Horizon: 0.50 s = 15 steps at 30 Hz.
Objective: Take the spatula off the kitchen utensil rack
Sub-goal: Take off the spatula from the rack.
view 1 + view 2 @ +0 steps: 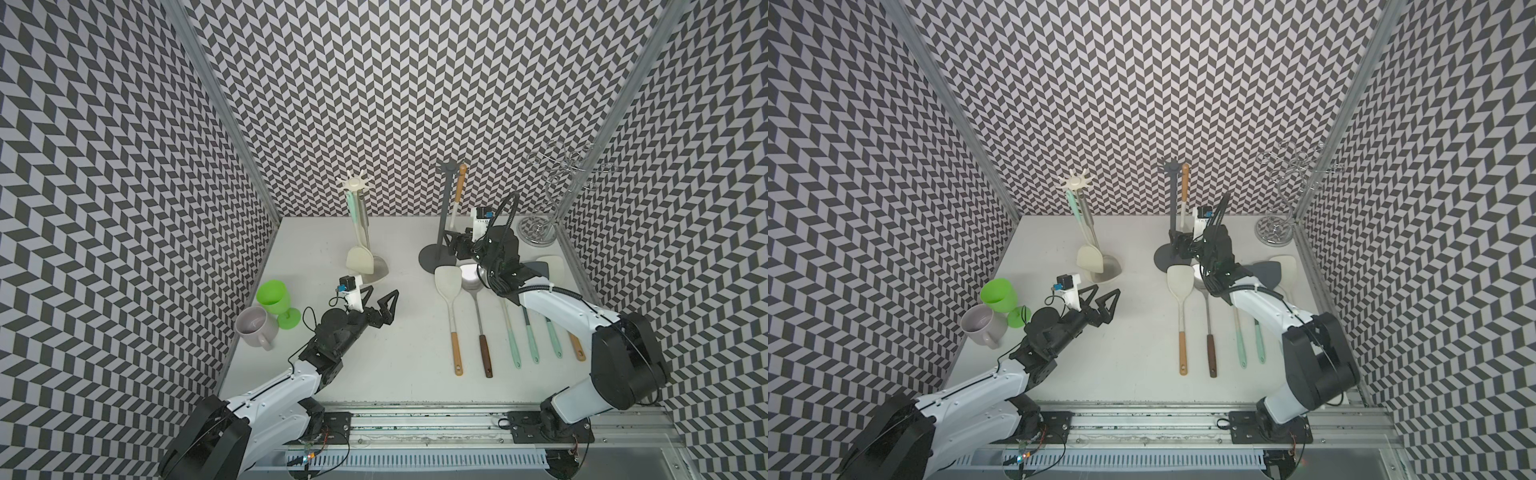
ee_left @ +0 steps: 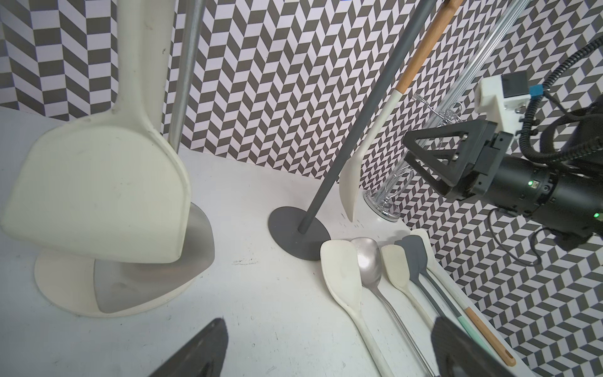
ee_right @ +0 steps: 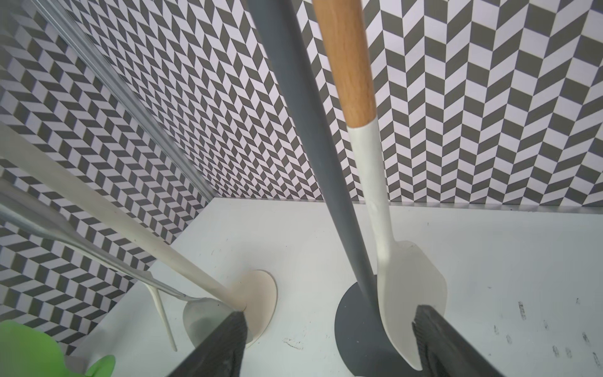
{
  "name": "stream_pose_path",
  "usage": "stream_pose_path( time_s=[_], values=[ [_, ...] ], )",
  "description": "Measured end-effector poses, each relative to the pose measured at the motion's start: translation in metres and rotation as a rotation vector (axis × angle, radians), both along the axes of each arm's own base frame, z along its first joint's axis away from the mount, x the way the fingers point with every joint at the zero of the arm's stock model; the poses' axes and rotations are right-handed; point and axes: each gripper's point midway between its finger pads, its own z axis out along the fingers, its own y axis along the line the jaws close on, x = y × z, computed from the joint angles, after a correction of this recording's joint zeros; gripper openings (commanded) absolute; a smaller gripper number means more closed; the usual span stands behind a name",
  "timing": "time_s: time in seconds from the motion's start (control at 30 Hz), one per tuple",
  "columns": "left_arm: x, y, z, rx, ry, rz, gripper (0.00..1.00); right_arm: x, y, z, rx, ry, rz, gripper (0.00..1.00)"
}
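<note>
The spatula (image 1: 459, 187) (image 3: 408, 287) has a wooden handle and a white blade. It hangs from the top of the dark grey utensil rack (image 1: 445, 208) (image 3: 303, 130), blade down near the round base. My right gripper (image 1: 453, 243) (image 3: 329, 326) is well above that base, open, with the rack's pole and the spatula beyond its fingers. The blade hangs well below the fingers. My left gripper (image 1: 382, 305) (image 2: 329, 326) is open and holds nothing, over bare table in the middle.
A cream rack (image 1: 357, 195) with a cream turner and a metal utensil stands back left. Several utensils (image 1: 478, 316) lie in a row under my right arm. A green goblet (image 1: 272, 297) and mug (image 1: 253, 326) sit left; a chrome wire stand (image 1: 540, 224) back right.
</note>
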Motion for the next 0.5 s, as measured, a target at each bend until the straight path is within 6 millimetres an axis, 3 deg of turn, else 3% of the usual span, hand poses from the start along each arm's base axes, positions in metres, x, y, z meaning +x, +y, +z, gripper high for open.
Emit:
stream_pose_path(
  time_s=[0.07, 0.2, 0.5],
  values=[
    [0.0, -0.001, 0.0, 0.0, 0.0, -0.004, 0.99, 0.008, -0.002, -0.004, -0.026, -0.011, 0.0, 0.7],
    [-0.001, -0.001, 0.0, -0.001, 0.0, -0.007, 0.99, 0.02, -0.009, -0.007, -0.058, -0.028, 0.006, 0.66],
    [-0.001, -0.002, 0.001, -0.003, -0.003, -0.014, 0.99, 0.061, -0.011, 0.026, -0.086, -0.146, 0.009, 0.55]
  ],
)
